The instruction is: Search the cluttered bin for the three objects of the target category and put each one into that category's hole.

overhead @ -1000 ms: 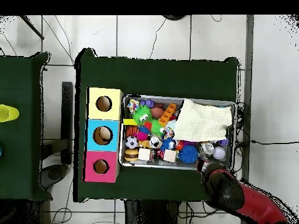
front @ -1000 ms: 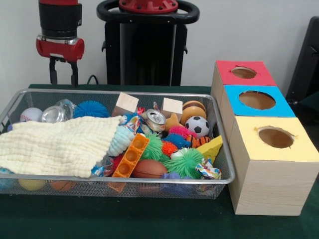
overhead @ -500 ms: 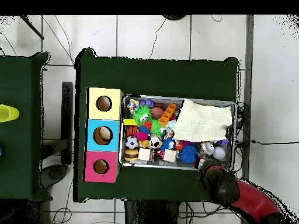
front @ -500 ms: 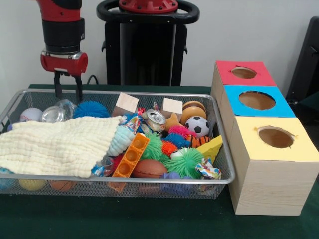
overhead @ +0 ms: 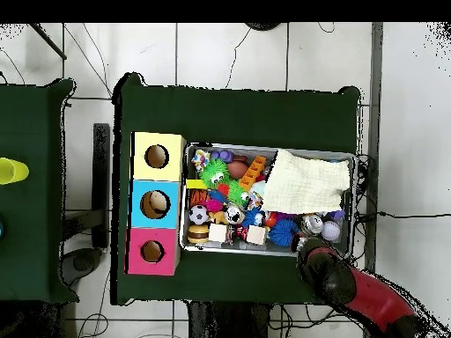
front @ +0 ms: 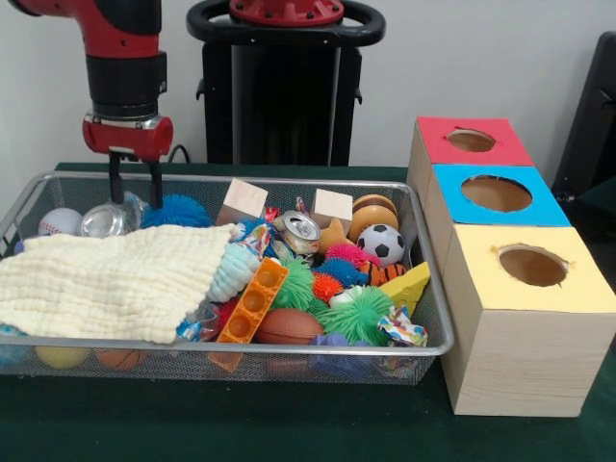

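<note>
A wire mesh bin [front: 435,289] holds mixed toys: a soccer ball [front: 386,243], a baseball [front: 60,221], a blue spiky ball [front: 176,212], two wooden blocks [front: 244,199], a drink can [front: 300,229], an orange brick [front: 253,300] and a green spiky ball [front: 358,313]. A cream cloth [front: 111,279] covers the bin's left half and hides what lies under it. My gripper [front: 135,192] hangs open and empty over the bin's far left corner, just above the blue spiky ball and some clear plastic [front: 106,218]. In the overhead view the arm [overhead: 339,280] covers the gripper.
Three wooden boxes stand in a row right of the bin, each with a round hole on top: red [front: 472,141], blue [front: 496,192], yellow [front: 531,265]. A yellow wedge [front: 408,286] and a brown football [front: 287,325] lie near the bin's front right.
My gripper has come down and shifted right in the front view, from above and behind the bin's rim to just over its far left corner. The toys have not moved.
</note>
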